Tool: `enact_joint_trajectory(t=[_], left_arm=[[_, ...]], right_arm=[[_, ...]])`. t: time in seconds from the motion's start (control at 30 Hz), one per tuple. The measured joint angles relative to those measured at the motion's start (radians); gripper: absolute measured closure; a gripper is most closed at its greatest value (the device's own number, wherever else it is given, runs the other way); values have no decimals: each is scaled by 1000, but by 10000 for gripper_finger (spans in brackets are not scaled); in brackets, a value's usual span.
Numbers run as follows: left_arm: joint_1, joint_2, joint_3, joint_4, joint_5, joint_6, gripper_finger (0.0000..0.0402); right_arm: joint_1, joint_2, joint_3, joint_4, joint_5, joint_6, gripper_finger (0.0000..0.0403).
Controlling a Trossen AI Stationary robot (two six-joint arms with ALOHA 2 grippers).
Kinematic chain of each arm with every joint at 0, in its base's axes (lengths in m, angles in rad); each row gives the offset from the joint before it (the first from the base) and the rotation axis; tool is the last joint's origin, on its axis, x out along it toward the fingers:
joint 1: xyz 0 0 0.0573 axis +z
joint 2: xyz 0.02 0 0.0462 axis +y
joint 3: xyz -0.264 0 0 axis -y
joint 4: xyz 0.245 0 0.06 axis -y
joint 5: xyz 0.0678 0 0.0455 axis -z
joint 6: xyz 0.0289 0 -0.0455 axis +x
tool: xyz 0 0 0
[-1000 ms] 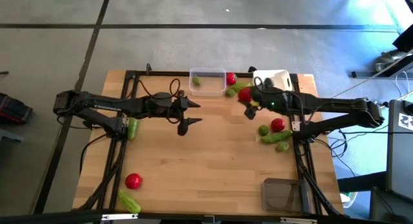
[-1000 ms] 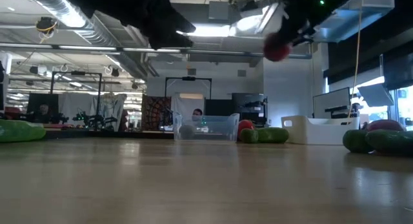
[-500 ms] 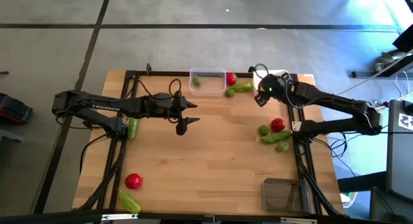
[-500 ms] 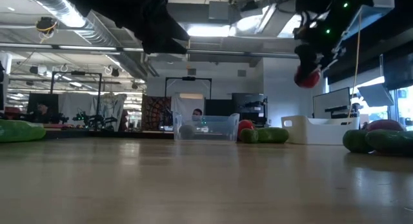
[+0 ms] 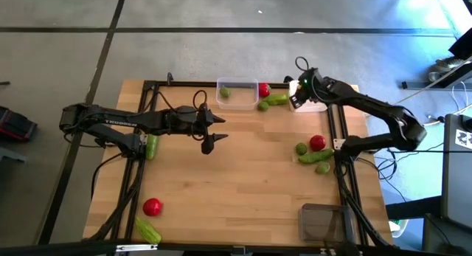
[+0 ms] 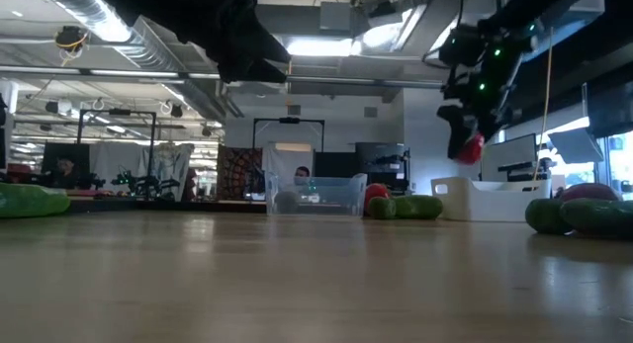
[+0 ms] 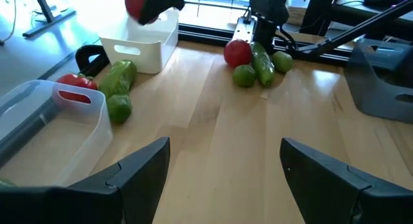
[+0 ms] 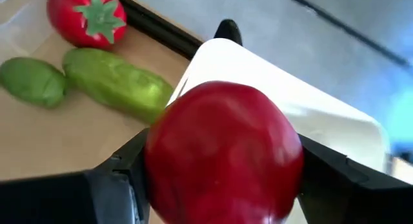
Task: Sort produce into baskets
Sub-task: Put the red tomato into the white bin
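- While both arms reach over it, the wooden counter (image 5: pixel 236 175) carries three baskets: a dark grey basket (image 5: pixel 322 221) at the near right corner, a clear basket (image 5: pixel 237 93) at the middle of the far edge, and a white basket (image 5: pixel 318 105) at the far right, mostly hidden under the right arm.
- Held above the white basket, the right gripper (image 5: pixel 298 96) is clamped on a red tomato (image 8: pixel 222 156), its fingers pressing both sides.
- Over the counter's middle, the left gripper (image 5: pixel 209 129) hangs with its fingers spread wide, nothing between them.
- Four cucumbers lie in the high view: one (image 5: pixel 152 145) by the left rail, one (image 5: pixel 148 230) at the near left corner, one (image 5: pixel 277 99) just beside the clear basket, one (image 5: pixel 316 158) in the right cluster.
- Three other red pieces rest on the counter: one (image 5: pixel 153 206) near left, one (image 5: pixel 318 142) in the right cluster, one (image 5: pixel 264 89) beside the clear basket.
- Four small round green fruits show: one (image 5: pixel 225 93) inside the clear basket, one (image 5: pixel 263 105) beside the far cucumber, two (image 5: pixel 301 148) (image 5: pixel 322 168) in the right cluster.
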Motion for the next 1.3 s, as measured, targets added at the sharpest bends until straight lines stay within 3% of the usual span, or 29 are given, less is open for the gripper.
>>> enact_joint_trajectory(t=[0.4,0.63,1.0,1.3], left_arm=[[0,0,0,0,-4,0,112],[0,0,0,0,-4,0,112],[0,1,0,1,-4,0,112],[0,1,0,1,-7,0,112]], right_arm=[[-168,196,0,133,-124,-41,145],[-187,256,0,147,-114,-48,126],[-184,268,0,146,-73,-80,53],[-183,178,0,121,-47,-114,46]])
